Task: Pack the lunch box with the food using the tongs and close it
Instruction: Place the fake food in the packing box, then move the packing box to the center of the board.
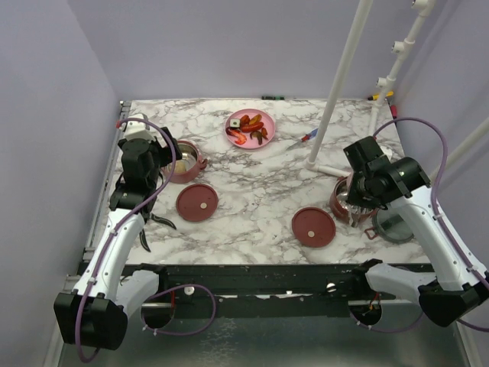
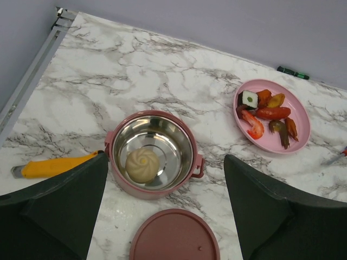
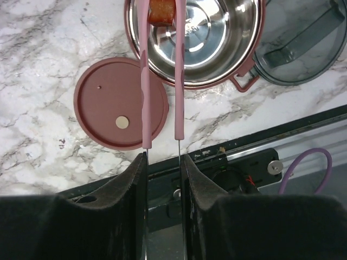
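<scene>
One lunch box tier (image 2: 116, 179) stands at the left with a cream ball of food (image 2: 142, 164) inside. My left gripper (image 2: 165, 168) hovers open above it, holding nothing. The other tier (image 3: 255, 43) stands at the right. My right gripper (image 3: 162, 160) is shut on the pink tongs (image 3: 144, 81), whose tips pinch an orange-brown piece of food (image 3: 161, 12) over this tier's left part. The rest of the food (image 2: 271, 112) lies on the pink plate (image 1: 250, 141) at the back. Two maroon lids (image 1: 197, 202) (image 1: 313, 226) lie flat on the table.
A clear grey top lid (image 3: 303, 49) lies right of the right tier. A yellow utility knife (image 2: 51, 165) lies left of the left tier. A white pole (image 1: 340, 76) rises at the back right, with a screwdriver (image 1: 304, 139) by its foot. Black pliers (image 1: 160, 220) lie near the left arm.
</scene>
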{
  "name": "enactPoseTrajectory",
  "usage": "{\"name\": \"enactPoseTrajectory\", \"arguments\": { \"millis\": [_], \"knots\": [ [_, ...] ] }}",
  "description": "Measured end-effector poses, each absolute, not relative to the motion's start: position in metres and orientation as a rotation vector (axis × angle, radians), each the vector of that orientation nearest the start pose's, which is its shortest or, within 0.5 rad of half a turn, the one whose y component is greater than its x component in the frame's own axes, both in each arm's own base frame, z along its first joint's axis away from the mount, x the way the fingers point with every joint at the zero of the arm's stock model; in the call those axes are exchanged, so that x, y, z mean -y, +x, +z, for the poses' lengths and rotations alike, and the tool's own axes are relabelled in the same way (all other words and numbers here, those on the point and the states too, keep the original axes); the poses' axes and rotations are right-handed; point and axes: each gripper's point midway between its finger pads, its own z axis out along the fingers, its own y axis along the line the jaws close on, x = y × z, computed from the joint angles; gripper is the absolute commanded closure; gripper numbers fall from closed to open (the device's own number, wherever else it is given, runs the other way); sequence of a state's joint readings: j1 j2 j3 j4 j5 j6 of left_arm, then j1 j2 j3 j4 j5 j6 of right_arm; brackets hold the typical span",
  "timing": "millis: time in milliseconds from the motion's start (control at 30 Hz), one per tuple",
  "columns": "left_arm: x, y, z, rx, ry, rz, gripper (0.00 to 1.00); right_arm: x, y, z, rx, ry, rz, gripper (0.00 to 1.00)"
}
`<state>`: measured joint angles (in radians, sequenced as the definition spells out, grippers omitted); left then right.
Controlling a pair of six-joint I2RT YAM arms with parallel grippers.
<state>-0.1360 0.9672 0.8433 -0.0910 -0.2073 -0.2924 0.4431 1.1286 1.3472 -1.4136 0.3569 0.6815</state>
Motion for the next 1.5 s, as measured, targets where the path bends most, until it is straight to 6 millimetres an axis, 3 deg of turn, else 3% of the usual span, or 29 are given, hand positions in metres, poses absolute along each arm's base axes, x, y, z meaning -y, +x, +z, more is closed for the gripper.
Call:
{"name": "enactPoseTrajectory", "arguments": {
  "millis": [100,267,400,533,833,1033,1500],
  "knots": [
    [0.026,0.355,0.268,-1.762,-0.28,-0.129,0.12,-0.044,0.186,0.213,-2.617,0.422,-0.179,0.95],
    [0.028,0.355,0.268,-1.762,-0.276,-0.132,0.12,-0.042,0.184,0.199,-2.662,0.421,-0.239,0.8],
    [0.028,0.355,0.268,-1.763,-0.276,-0.132,0.12,-0.041,0.184,0.196,-2.667,0.42,-0.256,0.67],
    [0.028,0.355,0.268,-1.763,-0.276,-0.132,0.12,-0.04,0.184,0.194,-2.667,0.42,-0.263,0.62],
    [0.028,0.355,0.268,-1.763,-0.276,-0.132,0.12,-0.039,0.183,0.189,-2.673,0.417,-0.275,0.64],
    [0.028,0.355,0.268,-1.763,-0.276,-0.132,0.12,-0.044,0.181,0.175,-2.708,0.401,-0.251,0.65],
    [0.028,0.354,0.268,-1.762,-0.276,-0.131,0.11,-0.076,0.196,0.156,-2.753,0.326,-0.048,0.66]
  ]
}}
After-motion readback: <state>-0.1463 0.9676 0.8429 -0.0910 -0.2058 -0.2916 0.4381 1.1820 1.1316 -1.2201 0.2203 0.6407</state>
